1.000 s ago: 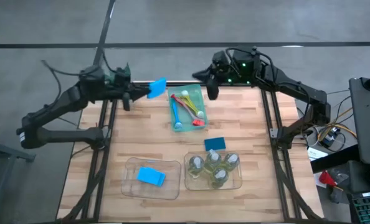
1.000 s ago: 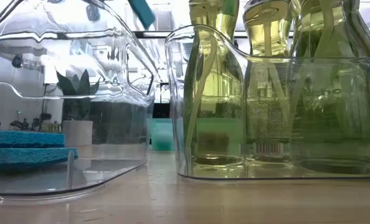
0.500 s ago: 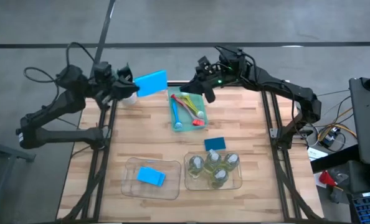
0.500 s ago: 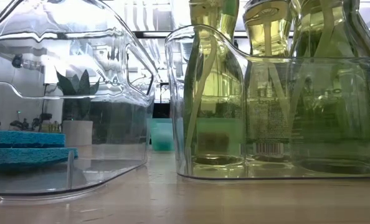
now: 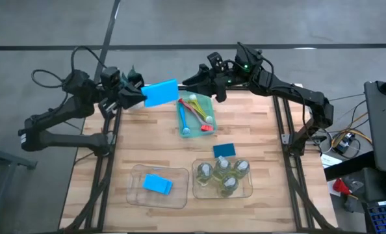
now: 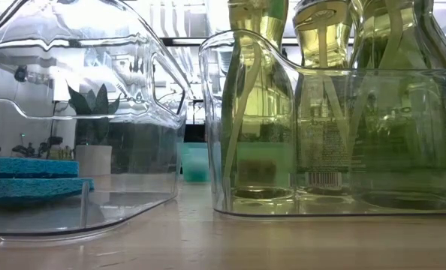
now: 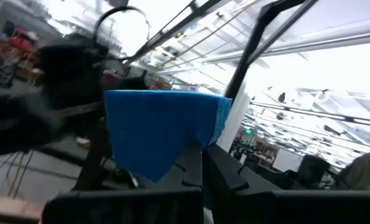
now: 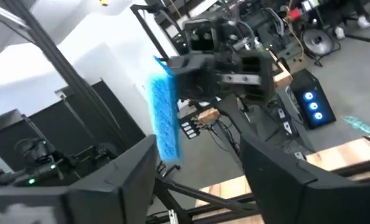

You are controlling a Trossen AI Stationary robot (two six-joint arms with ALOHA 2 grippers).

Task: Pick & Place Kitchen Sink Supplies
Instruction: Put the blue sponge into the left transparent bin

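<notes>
Left gripper (image 5: pixel 136 95): closed on a blue sponge (image 5: pixel 160 93), raised over the table's (image 5: pixel 147 140) far-left edge.
Right gripper (image 5: pixel 196 80): fingers apart, holding nothing, above the far edge, facing the held sponge.
Green tray (image 5: pixel 196 99): far centre; holds three brushes (image 5: pixel 194 114).
Right bin (image 5: pixel 245 188): near edge; holds four bottles (image 5: pixel 223 174).
Second sponge (image 5: pixel 223 150): on the table just beyond the bottles.
Left bin (image 5: pixel 136 190): near edge; holds two stacked sponges (image 5: pixel 157 184).
Plant (image 6: pixel 93 127): far edge, in the low view.
</notes>
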